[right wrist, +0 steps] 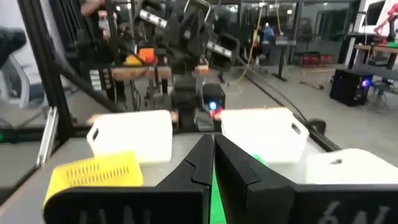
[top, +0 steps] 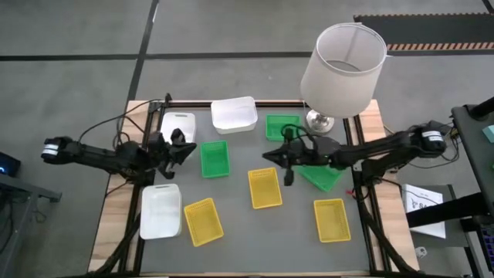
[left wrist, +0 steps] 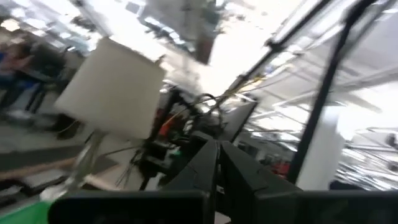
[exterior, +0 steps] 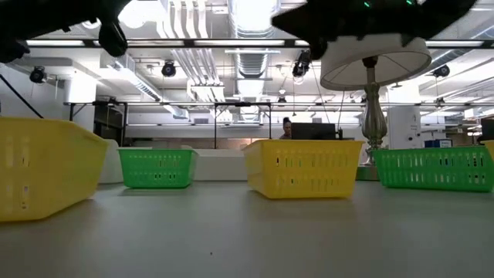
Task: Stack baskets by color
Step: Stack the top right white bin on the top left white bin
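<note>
Several small baskets lie flat on the grey table mat. The white ones are at the far left (top: 177, 123), the far middle (top: 234, 113) and the near left (top: 160, 210). Green ones are left of centre (top: 214, 157), at the far side (top: 282, 126), and under my right arm (top: 320, 176). Yellow ones are at centre (top: 265, 188), near left (top: 203, 221) and near right (top: 331, 219). My left gripper (top: 187, 148) hangs shut and empty above the mat's left side. My right gripper (top: 270, 157) is shut and empty above the middle, pointing toward the table's left.
A table lamp with a large white shade (top: 340, 69) stands on its metal base (top: 318, 120) at the far right corner, close to my right arm. Bare mat shows along the near edge, between the yellow baskets.
</note>
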Robot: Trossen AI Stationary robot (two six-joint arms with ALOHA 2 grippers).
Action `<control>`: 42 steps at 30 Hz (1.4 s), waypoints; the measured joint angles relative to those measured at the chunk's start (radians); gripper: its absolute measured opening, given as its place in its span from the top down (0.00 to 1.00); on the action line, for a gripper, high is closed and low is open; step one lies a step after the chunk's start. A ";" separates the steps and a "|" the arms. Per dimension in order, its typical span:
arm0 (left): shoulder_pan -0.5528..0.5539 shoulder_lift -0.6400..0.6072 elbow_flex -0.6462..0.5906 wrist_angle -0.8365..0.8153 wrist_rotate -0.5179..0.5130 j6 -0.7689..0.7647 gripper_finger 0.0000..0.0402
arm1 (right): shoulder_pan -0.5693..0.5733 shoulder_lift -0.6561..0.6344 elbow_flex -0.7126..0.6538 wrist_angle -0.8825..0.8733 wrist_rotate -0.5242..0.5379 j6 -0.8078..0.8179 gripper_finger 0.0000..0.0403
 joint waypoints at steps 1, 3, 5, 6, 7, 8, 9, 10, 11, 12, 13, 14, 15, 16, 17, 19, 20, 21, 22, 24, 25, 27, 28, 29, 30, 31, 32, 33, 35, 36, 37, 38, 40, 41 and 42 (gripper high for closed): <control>0.000 -0.014 -0.001 -0.001 0.028 0.005 0.99 | 0.000 0.026 0.032 -0.013 0.000 0.000 0.98; 0.000 -0.037 -0.005 0.000 0.085 0.001 0.99 | 0.000 0.079 0.099 -0.065 0.000 0.000 0.98; -0.002 -0.052 -0.008 -0.003 0.147 -0.022 0.99 | 0.000 0.132 0.161 -0.123 0.000 0.002 0.98; -0.004 -0.057 -0.008 -0.003 0.178 -0.037 0.99 | 0.000 0.158 0.195 -0.157 0.001 0.006 0.98; -0.008 -0.063 -0.008 -0.001 0.198 -0.049 0.99 | 0.000 0.182 0.233 -0.180 0.002 0.009 0.98; -0.013 -0.068 -0.009 0.003 0.206 -0.050 0.99 | 0.000 0.202 0.271 -0.203 0.006 0.009 0.98; -0.017 -0.073 -0.009 0.005 0.208 -0.050 0.99 | 0.000 0.223 0.307 -0.235 0.020 0.008 0.98; -0.021 -0.077 -0.009 0.005 0.208 -0.049 0.99 | 0.002 0.245 0.346 -0.274 0.045 0.008 0.98; -0.022 -0.081 -0.009 0.004 0.208 -0.049 0.99 | 0.003 0.268 0.387 -0.309 0.073 0.009 0.98; -0.023 -0.084 -0.009 0.004 0.208 -0.050 0.99 | 0.003 0.291 0.426 -0.356 0.102 0.009 0.98; -0.023 -0.083 -0.009 0.003 0.212 -0.050 0.99 | 0.003 0.317 0.466 -0.410 0.134 0.010 0.98; -0.023 -0.083 -0.009 0.002 0.225 -0.050 0.99 | 0.002 0.341 0.508 -0.456 0.167 0.009 0.98; -0.023 -0.083 -0.009 0.002 0.241 -0.049 0.99 | 0.002 0.365 0.551 -0.500 0.205 0.008 0.98; -0.023 -0.083 -0.009 0.002 0.261 -0.045 0.99 | 0.002 0.390 0.595 -0.544 0.249 0.009 0.98; -0.023 -0.083 -0.009 0.001 0.281 -0.045 0.99 | 0.002 0.413 0.641 -0.591 0.295 0.010 0.98; -0.023 -0.083 -0.010 0.000 0.312 -0.044 0.99 | 0.000 0.465 0.736 -0.694 0.373 0.022 0.98; -0.023 -0.083 -0.010 0.000 0.323 -0.044 0.99 | -0.005 0.491 0.783 -0.754 0.405 0.034 0.98; -0.023 -0.083 -0.011 0.001 0.327 -0.045 0.99 | -0.014 0.520 0.833 -0.818 0.421 0.051 0.98; -0.023 -0.083 -0.013 0.000 0.329 -0.047 0.99 | -0.027 0.551 0.884 -0.880 0.422 0.064 0.98; -0.023 -0.084 -0.017 0.000 0.331 -0.053 0.99 | -0.063 0.604 0.990 -1.017 0.404 0.084 0.98; -0.023 -0.085 -0.018 0.000 0.332 -0.053 0.99 | -0.084 0.632 1.045 -1.088 0.391 0.084 0.98; -0.025 -0.089 -0.018 0.000 0.333 -0.055 0.99 | -0.129 0.680 1.150 -1.225 0.343 0.028 0.98; -0.026 -0.090 -0.019 0.002 0.333 -0.065 0.99 | -0.152 0.704 1.196 -1.287 0.316 -0.029 0.98; -0.026 -0.091 -0.019 0.003 0.333 -0.080 0.99 | -0.174 0.727 1.239 -1.342 0.289 -0.084 0.98; -0.026 -0.094 -0.019 0.006 0.333 -0.088 0.99 | -0.195 0.753 1.279 -1.396 0.263 -0.135 0.98; -0.026 -0.095 -0.019 0.011 0.333 -0.096 0.99 | -0.216 0.777 1.317 -1.446 0.231 -0.179 0.98; -0.026 -0.095 -0.019 0.010 0.333 -0.098 0.99 | -0.238 0.799 1.349 -1.482 0.188 -0.211 0.98; -0.026 -0.095 -0.019 0.011 0.333 -0.098 0.99 | -0.258 0.823 1.378 -1.508 0.142 -0.245 0.98; -0.026 -0.085 -0.020 0.011 0.329 -0.085 0.99 | -0.298 0.861 1.432 -1.530 0.048 -0.269 0.98; -0.027 -0.076 -0.021 0.012 0.326 -0.081 0.99 | -0.314 0.881 1.456 -1.536 0.011 -0.268 0.97; -0.027 -0.064 -0.022 0.012 0.321 -0.080 0.99 | -0.327 0.897 1.479 -1.539 -0.015 -0.252 0.96; -0.027 -0.052 -0.022 0.015 0.315 -0.080 0.99 | -0.342 0.916 1.507 -1.536 -0.026 -0.217 0.94; -0.028 -0.031 -0.023 0.041 0.306 -0.081 0.99 | -0.361 0.950 1.549 -1.516 -0.026 -0.143 0.90; -0.030 -0.022 -0.023 0.051 0.307 -0.083 0.99 | -0.366 0.967 1.564 -1.496 -0.026 -0.120 0.87; -0.031 -0.016 -0.023 0.061 0.310 -0.090 0.99 | -0.367 0.983 1.576 -1.469 -0.025 -0.103 0.83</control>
